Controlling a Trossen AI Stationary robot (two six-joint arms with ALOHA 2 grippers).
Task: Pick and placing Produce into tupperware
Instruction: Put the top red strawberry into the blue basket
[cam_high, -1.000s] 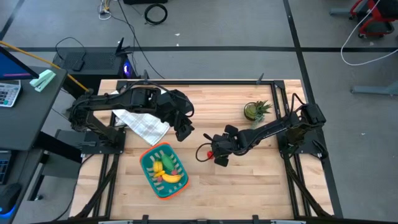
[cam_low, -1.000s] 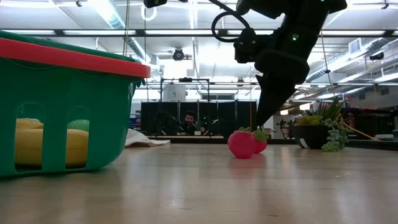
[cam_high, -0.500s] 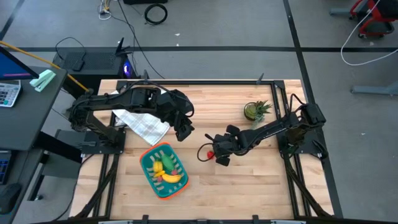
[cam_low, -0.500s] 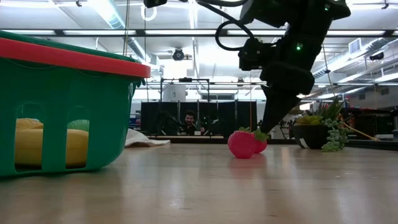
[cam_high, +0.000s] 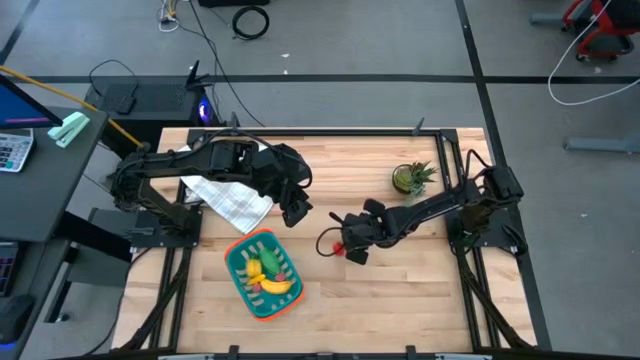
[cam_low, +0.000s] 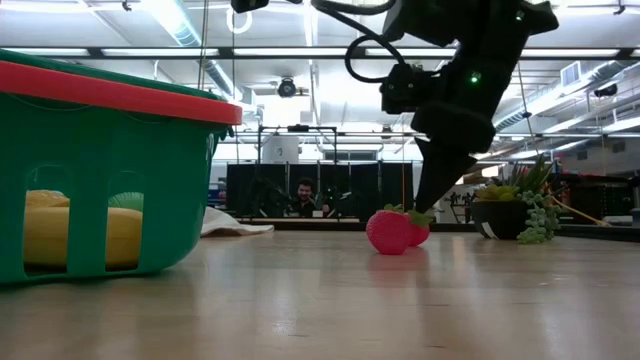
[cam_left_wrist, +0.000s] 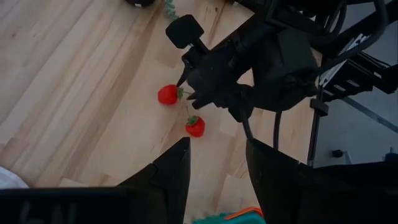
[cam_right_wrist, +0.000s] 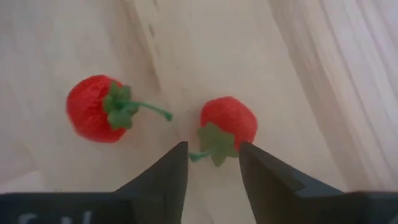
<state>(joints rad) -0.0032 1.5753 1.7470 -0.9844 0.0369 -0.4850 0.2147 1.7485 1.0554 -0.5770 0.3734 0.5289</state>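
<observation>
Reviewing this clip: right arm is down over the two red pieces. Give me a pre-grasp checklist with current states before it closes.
1. Right gripper open: ok, fingers apart.
2. Nearer strawberry lined up with the finger gap: ok, its green leaves sit between the fingertips.
3. Second strawberry clear of the fingers: ok, lying apart to one side.
4. Both strawberries resting on the table: ok.
5. Tupperware has room: ok, banana and green vegetable leave space.
6. Left gripper out of the way: ok, open, above the table near the cloth.
</observation>
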